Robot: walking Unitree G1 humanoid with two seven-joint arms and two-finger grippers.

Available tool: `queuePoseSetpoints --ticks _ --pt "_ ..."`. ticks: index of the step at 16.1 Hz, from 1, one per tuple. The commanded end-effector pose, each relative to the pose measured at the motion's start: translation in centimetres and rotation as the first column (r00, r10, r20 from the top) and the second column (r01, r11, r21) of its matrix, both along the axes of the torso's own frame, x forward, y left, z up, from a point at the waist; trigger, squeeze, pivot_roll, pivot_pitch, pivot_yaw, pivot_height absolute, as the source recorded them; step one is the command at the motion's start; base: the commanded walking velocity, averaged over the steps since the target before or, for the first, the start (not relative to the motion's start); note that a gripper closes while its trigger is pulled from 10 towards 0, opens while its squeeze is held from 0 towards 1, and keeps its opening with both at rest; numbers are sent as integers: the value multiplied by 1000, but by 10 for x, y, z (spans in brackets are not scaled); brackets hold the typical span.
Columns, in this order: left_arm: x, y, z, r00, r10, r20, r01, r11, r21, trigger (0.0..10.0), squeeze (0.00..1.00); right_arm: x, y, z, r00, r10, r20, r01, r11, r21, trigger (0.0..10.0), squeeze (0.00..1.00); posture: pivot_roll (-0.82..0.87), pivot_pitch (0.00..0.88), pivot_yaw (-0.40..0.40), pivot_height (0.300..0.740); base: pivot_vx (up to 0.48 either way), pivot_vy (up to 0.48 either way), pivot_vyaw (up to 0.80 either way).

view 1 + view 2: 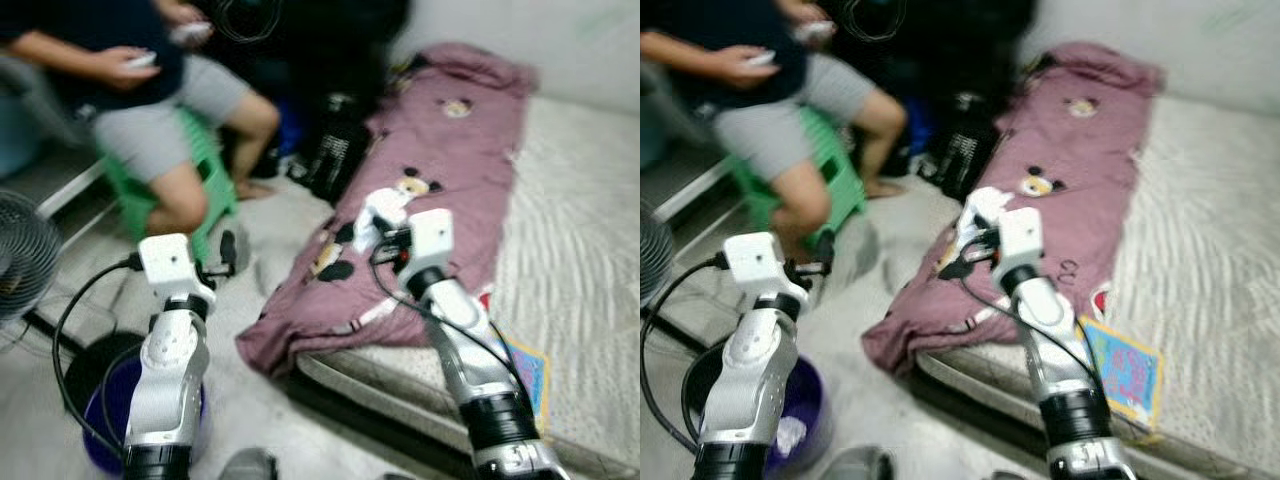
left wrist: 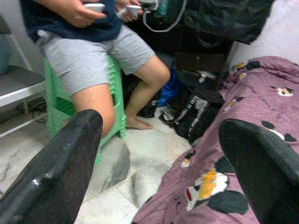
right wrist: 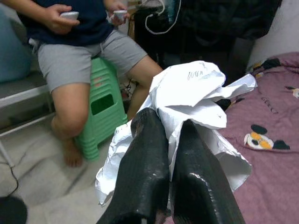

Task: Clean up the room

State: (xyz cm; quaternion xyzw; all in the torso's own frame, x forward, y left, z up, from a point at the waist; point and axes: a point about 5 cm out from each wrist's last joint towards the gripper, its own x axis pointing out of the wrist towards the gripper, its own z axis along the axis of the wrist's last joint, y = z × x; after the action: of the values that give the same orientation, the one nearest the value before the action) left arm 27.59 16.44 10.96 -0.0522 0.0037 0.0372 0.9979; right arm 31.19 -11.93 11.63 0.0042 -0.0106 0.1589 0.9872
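My right gripper (image 3: 166,135) is shut on a crumpled white sheet of paper (image 3: 187,93), held up over the mauve blanket (image 1: 440,170) at the near edge of the bed; the paper (image 1: 385,208) shows at the end of the right arm. The blanket, printed with cartoon mice, hangs over the mattress (image 1: 580,230) edge toward the floor. My left gripper (image 2: 159,154) is open and holds nothing, raised over the floor beside the bed; its fingers (image 1: 228,250) point toward the green stool. A purple bucket (image 1: 800,415) with white scraps inside stands on the floor under the left arm.
A person (image 1: 150,110) sits on a green plastic stool (image 1: 215,190) ahead on the left, holding controllers. Dark bags (image 1: 335,150) lie between stool and bed. A fan (image 1: 20,255) stands at far left. A colourful booklet (image 1: 1120,370) lies on the mattress edge.
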Motion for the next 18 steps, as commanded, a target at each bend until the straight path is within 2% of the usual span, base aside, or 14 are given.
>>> queuePoseSetpoints --ticks 1,4,7,11,14,18 --pt "-1 8 -3 1000 22 -12 -22 1000 19 10000 0 1 8 3 1000 25 13 -25 1000 9 10000 0 -74 0 -5 740 0 0 800" --pt "-7 10 -8 999 47 -23 -47 999 7 10000 0 1 11 1 999 35 4 -35 999 15 10000 0 -37 0 -28 740 0 0 800" --pt "-15 17 -12 994 100 -41 -100 995 3 10000 0 5 21 1 996 87 0 -87 996 16 10000 0 -11 0 -55 740 0 0 800" --pt "-17 20 -12 993 115 -41 -115 993 -3 10000 0 8 26 3 995 100 6 -100 995 14 10000 0 -12 0 -57 740 0 0 800" --pt "-9 13 -10 998 52 -34 -52 999 -5 10000 0 4 21 2 996 84 13 -84 996 4 10000 0 -53 0 -29 740 0 0 800" --pt "-4 11 -8 999 43 -30 -44 999 -9 10000 0 3 19 2 997 78 18 -78 997 6 10000 0 -71 0 -13 740 0 0 800"
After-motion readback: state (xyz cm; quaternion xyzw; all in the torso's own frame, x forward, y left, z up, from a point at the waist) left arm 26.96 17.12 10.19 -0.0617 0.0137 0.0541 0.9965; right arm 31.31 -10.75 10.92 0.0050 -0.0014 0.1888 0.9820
